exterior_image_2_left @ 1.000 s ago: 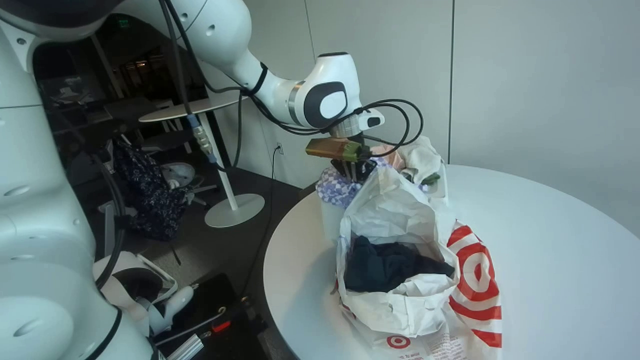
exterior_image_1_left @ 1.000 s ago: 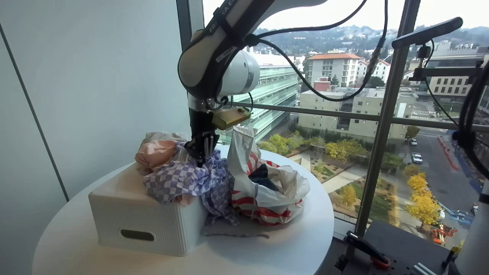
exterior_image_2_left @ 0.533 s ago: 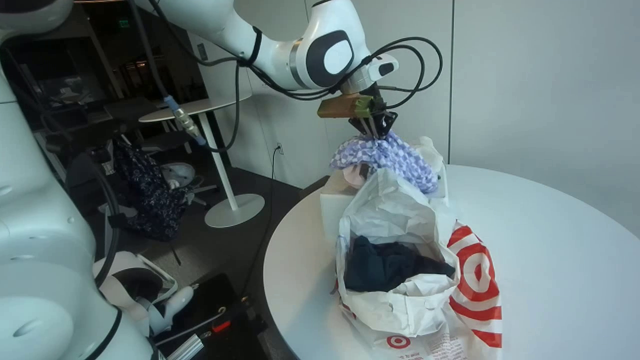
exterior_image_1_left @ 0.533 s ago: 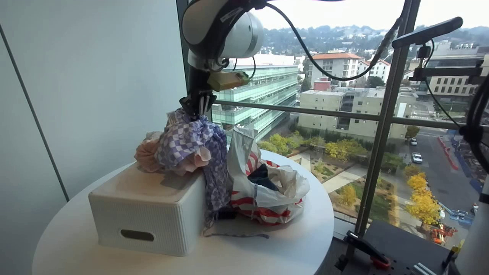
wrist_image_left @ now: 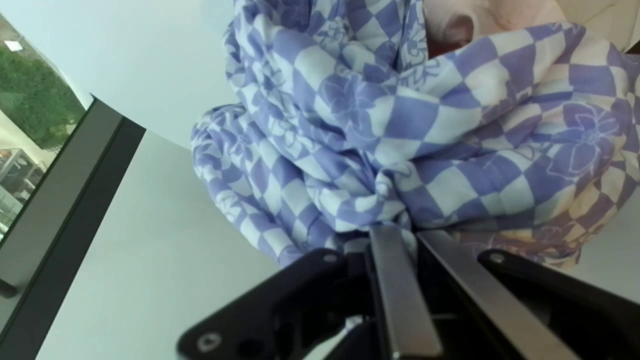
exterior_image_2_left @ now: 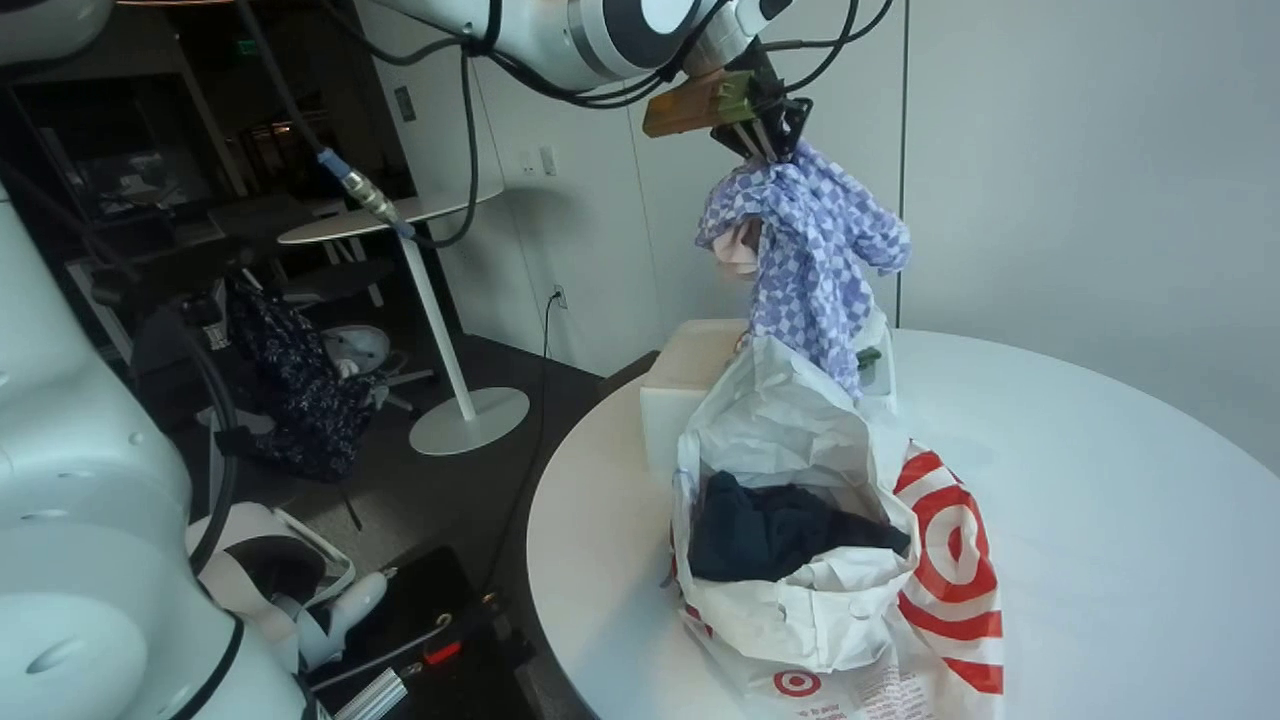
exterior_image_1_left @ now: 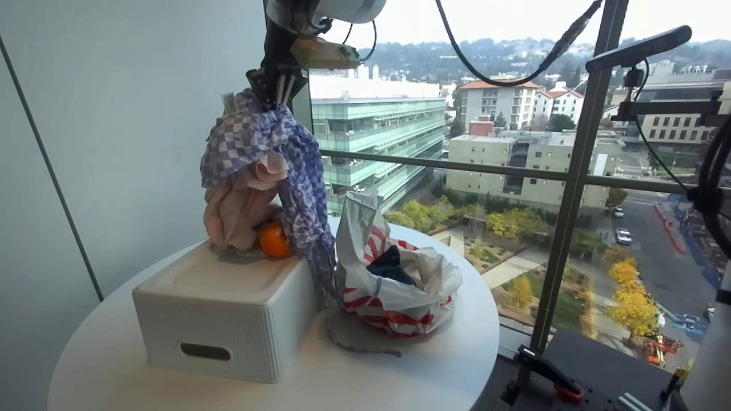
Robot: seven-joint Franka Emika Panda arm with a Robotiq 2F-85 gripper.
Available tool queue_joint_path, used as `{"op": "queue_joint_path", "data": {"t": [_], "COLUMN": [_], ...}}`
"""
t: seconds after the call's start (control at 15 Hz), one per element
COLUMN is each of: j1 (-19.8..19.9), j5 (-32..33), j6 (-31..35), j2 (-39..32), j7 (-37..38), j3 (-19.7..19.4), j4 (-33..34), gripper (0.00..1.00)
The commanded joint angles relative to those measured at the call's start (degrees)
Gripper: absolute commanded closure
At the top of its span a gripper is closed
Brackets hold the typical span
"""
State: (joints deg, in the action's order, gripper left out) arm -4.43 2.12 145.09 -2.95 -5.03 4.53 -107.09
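Black two-fingered gripper (wrist_image_left: 412, 234): nearly closed, pinching gathered purple-and-white checkered cloth (exterior_image_2_left: 812, 250).
Checkered cloth: hangs over a white ribbed box (exterior_image_1_left: 208, 322), lower end between it and a red-striped white plastic bag (exterior_image_1_left: 394, 311).
Crumpled peach fabric (exterior_image_1_left: 231, 214): beneath the cloth, beside a round orange object (exterior_image_1_left: 275, 240).
Bag: open, dark navy garment (exterior_image_2_left: 770, 525) inside.

A purple-and-white checked cloth (wrist_image_left: 425, 135) (with a flower print) hangs crumpled from the tool (wrist_image_left: 410, 232)
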Motion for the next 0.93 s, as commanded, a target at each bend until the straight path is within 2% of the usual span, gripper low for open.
{"op": "queue_joint_path", "data": {"t": [0.0, 0.53, 0.87], "j1": [-0.7, -3.0, -4.0], "j5": [-0.6, -1.3, -3.4], "j6": [3.1, 8.1, 6.3], "j2": [1.3, 1.5, 0.2], "j7": [0.9, 0.9, -2.7], "j3": [0.7, 3.2, 4.4], "j4": [4.0, 8.8, 4.1], "gripper": [0.98, 0.98, 0.98]}}
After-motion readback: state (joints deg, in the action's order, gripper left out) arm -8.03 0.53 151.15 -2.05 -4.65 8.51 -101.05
